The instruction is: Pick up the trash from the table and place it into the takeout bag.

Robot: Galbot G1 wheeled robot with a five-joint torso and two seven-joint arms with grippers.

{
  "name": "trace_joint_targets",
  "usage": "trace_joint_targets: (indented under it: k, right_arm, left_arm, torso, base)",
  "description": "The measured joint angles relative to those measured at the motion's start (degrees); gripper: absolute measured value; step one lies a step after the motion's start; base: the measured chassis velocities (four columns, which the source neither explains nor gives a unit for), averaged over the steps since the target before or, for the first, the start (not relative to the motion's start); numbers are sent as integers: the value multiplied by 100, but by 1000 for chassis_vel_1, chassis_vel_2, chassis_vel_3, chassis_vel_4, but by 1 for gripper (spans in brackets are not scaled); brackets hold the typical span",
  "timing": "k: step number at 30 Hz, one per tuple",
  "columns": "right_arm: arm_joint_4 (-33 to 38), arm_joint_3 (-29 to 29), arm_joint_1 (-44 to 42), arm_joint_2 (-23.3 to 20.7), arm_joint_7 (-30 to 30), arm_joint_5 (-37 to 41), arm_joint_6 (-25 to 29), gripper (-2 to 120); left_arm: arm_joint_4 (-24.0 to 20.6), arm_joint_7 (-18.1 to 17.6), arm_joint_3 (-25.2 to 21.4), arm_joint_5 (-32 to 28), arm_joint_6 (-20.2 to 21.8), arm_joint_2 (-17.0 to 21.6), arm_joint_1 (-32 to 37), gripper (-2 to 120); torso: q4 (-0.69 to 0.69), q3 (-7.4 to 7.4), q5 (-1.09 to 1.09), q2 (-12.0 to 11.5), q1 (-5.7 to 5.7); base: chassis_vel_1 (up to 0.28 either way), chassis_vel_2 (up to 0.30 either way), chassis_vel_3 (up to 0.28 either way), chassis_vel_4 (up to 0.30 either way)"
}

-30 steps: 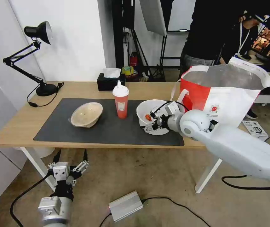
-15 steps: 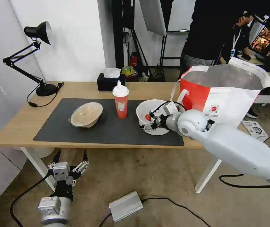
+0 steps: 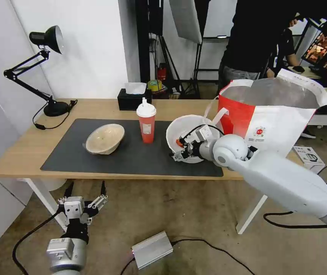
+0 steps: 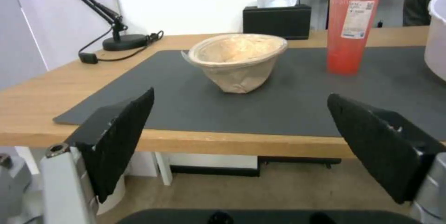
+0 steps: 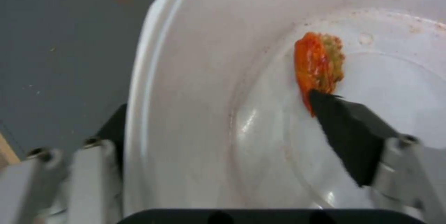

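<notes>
A black desk lamp [image 3: 45,42] is standing at the far left of the light-wood table [image 3: 26,149], while the left gripper [image 3: 85,196] is held level in front of the table's front edge, above table height, its black fingers [image 4: 123,137] spread wide and holding nothing. On the dark grey mat [image 3: 132,156], a shallow beige paper bowl [image 3: 105,138] is sitting crumpled and slightly tilted, and beside it a tall red drink cup [image 3: 146,120] with a white lid is standing upright in front of a black tissue box [image 3: 134,98]. Further right, the right gripper [image 3: 184,149] is closing around the near wall of the large white round bowl [image 3: 188,131], one finger [image 5: 348,133] inside and one outside; the bowl is tipping, its mouth facing the camera and its far side apparently off the mat. A red-orange food scrap [image 5: 320,67] is clinging to the smooth, greasy-looking inside, touching the inner finger. At the right end the takeout bag [image 3: 270,114] is standing open just beside the bowl, foil lining showing. The risk from here: a thin rim pinch on a slick wall could slip, dropping the bowl, and further tipping could slide the scrap out onto the mat. The bowl could also catch the bag's white loop handle [image 3: 216,112] or knock its side.
</notes>
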Motion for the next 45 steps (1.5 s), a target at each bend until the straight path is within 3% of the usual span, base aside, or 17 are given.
trace_joint_targets:
  k: [4,7,8,9,16,45]
  right_arm:
    - [41,-3,-1,-5,16,-2,-1,61]
    - [51,-6,-1,-8,20,-2,-1,57]
    - [58,-9,-1,-10,27,-2,-2,51]
    - [93,-12,-1,-14,51,4,-2,36]
    - [125,-23,25,-28,74,18,-1,8]
    - [515,-157,98,-203,238,160,-3,0]
  left_arm:
    - [-6,-1,2,0,-5,-5,4,100]
    - [-9,-1,6,0,-7,-8,7,100]
    - [-12,-1,8,0,-9,-11,9,100]
    - [-27,-2,10,0,-13,-13,14,100]
    - [-39,-2,13,2,-21,-17,19,100]
    - [-33,-6,39,12,-74,-25,27,100]
  torso:
    - [0,0,0,0,0]
    - [0,0,0,0,0]
    - [0,0,0,0,0]
    - [0,0,0,0,0]
    - [0,-1,0,1,0]
    - [0,0,1,1,0]
  base:
    - [0,0,0,0]
    - [0,0,0,0]
    - [0,0,0,0]
    - [0,0,0,0]
    - [0,0,0,0]
    - [0,0,0,0]
